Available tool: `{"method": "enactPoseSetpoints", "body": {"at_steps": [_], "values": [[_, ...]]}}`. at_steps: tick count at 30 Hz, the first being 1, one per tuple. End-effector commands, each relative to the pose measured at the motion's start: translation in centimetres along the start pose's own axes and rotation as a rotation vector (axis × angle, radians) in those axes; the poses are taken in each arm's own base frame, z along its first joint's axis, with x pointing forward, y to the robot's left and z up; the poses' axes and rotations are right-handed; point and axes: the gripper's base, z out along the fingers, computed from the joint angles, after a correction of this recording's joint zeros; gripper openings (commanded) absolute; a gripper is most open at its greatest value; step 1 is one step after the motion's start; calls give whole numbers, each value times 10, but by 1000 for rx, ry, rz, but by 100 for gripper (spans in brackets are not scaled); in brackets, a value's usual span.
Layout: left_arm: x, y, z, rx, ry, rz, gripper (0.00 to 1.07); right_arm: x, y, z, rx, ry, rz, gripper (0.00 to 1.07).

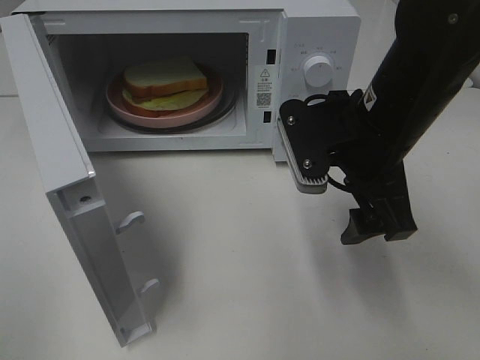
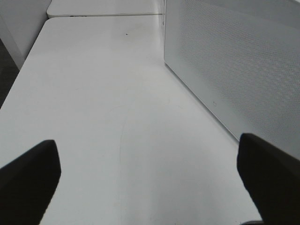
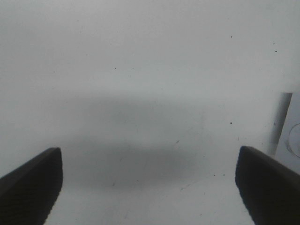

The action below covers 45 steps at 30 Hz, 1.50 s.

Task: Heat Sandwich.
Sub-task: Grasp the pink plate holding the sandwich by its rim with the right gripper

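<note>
the sandwich is sitting on the pink plate inside the open microwave. it is looking light, soft and easily squashed, layers likely sliding, so lifting by the stiff plate rim seems safer. the right tool and left tool are both gaping wide, carrying nothing.

The table is white and matte, with a few small dark specks and faint scuff lines. A soft, wide shadow lies on it, without sharp edges, so the light is even and diffuse. At the far edge a thin seam separates it from a second white table. Beyond one long edge there is dark floor and a plain white upright panel.
</note>
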Motion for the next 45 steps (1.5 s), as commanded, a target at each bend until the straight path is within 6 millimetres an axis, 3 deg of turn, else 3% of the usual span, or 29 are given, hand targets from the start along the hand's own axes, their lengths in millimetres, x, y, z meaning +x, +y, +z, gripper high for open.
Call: {"method": "enactPoseSetpoints", "body": {"at_steps": [1,8,14,18,34,45], "values": [[2,-1,-3,10,-31,0,97,-1,-2,-3,21,-9,15,102],[2,-1,-3,10,-31,0,97,-3,-9,-4,68,-13,-1,100],[2,-1,-3,10,-31,0,97,-24,-31,-15,147,-24,-64,98],[2,-1,-3,10,-31,0,97,-36,-43,-12,164,-36,-78,97],[2,-1,-3,10,-31,0,97,-68,-85,6,235,-89,-88,92],[2,-1,-3,10,-31,0,97,-87,-117,31,300,-124,-92,89]]}}
